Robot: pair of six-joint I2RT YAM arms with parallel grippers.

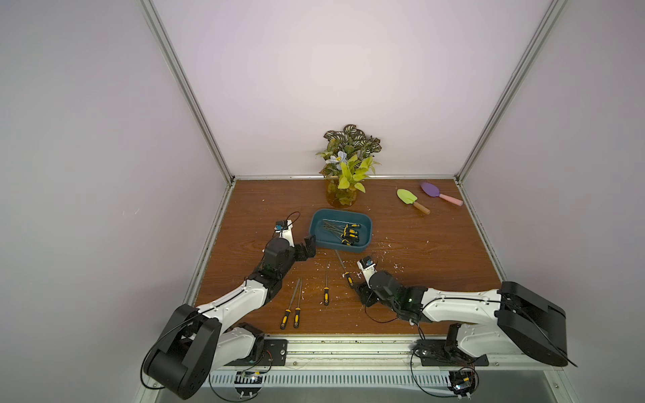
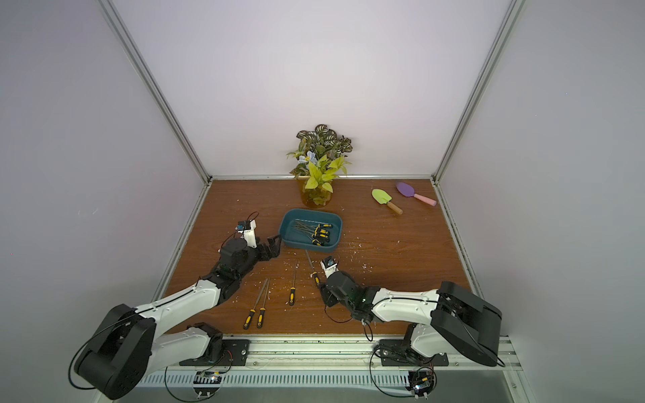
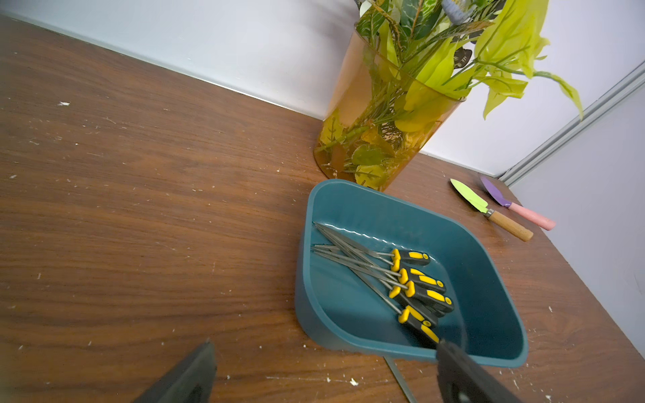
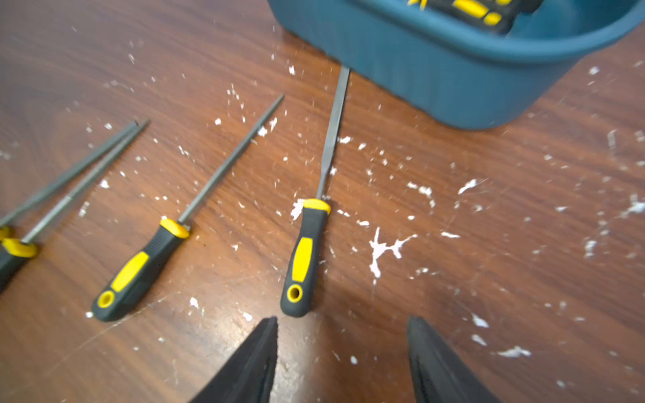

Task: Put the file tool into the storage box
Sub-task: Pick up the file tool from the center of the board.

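Black fingers [image 4: 256,363] of the right gripper [image 4: 342,319] fill the lower edge of the right wrist view. Jaws parted, nothing between them, hanging just over the table [image 4: 506,265].

File tool [image 4: 307,258]: lies flat on the wood, centre of that frame, black-and-yellow handle end just beyond the gripper's left-hand fingertip, not touched by it. Its grey blade runs toward the top of the frame and its tip meets the foot of the storage box [image 4: 436,69] wall. Both top views put this file [image 1: 343,268] [image 2: 311,267] just below frame centre, between the box and the right gripper [image 1: 361,291].

Storage box [image 1: 340,210]: dark teal, mid-frame in the top views, directly below the amber vase of leaves [image 1: 342,199]. Several files [image 3: 401,279] already lie in it, handles bunched together.

Left gripper [image 3: 324,343]: jaws wide apart and empty, at the lower edge of the left wrist view, close to the box's end wall [image 3: 307,303]. In a top view it [image 1: 307,249] sits just left of the box.

Loose on the table, left of the file tool: a single file [image 1: 326,286] and a pair of files [image 1: 293,307] side by side. White flecks [image 4: 384,247] are scattered over the wood.

Upper right of the table: a green trowel [image 1: 412,200] and a purple trowel [image 1: 439,193].
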